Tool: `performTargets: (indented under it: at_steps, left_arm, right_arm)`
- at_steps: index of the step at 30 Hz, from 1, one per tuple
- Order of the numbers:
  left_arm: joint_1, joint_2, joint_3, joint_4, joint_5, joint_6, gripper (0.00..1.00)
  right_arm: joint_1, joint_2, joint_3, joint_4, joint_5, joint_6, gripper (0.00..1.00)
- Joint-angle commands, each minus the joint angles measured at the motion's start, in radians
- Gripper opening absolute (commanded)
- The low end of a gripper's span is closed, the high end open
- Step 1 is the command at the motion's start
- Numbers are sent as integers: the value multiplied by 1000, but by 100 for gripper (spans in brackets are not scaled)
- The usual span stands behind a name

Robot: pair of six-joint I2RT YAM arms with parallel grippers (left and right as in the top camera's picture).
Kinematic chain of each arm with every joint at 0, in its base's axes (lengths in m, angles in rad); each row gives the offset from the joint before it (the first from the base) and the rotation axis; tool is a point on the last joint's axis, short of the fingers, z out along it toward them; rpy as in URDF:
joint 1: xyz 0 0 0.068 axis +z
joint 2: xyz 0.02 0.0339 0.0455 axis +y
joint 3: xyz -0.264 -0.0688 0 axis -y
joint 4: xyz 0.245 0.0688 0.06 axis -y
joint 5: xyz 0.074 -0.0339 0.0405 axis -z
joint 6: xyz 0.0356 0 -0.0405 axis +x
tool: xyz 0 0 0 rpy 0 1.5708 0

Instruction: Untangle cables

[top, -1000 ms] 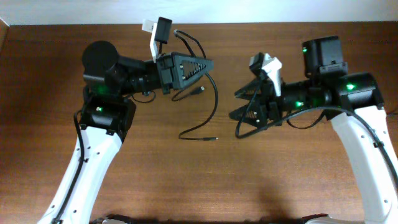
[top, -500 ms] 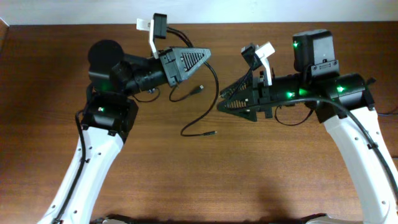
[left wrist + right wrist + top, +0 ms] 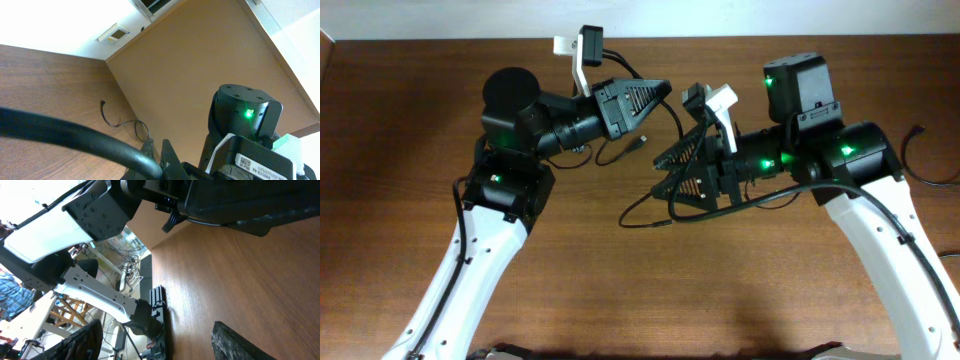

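Since a second ago my left hand (image 3: 663, 90) and right hand (image 3: 660, 182) have swung inward, nearly meeting. Left hand is clamped on the cables (image 3: 642, 222), which drop past the part-open right hand toward the bench (image 3: 420, 150) below.

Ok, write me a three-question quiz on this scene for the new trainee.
1. True or false: in the right wrist view, the black two-finger right tool stands open.
2. In the overhead picture, the plug end of the thin black looping cable is: A) hanging in the air, just below the right tool; B) at the table's left edge; C) clamped in the right tool.
3. Fill in: the black left tool and the right tool point ____ each other.
Key: 1 true; 2 A; 3 toward.
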Motion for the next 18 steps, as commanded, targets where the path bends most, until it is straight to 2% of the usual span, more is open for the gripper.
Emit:
performTargets:
  at_steps: [1,5,7,9,13,18]
  left_arm:
    - [-3,-17,10,3,-3,-7,0]
    - [-2,-39,10,2,1,10,0]
    - [0,-40,10,-10,5,69,0]
    - [28,-40,10,-108,5,157,0]
    - [61,-42,10,-287,8,297,0]
    - [58,-74,19,-301,5,311,0]
  right_arm:
    - [8,-18,2,6,10,-21,68]
    - [7,-18,2,6,134,-20,68]
    - [6,-18,2,6,261,-20,68]
    - [6,-18,2,15,369,-20,68]
    - [6,-18,2,83,380,-20,68]
    - [6,-17,2,103,396,-20,68]
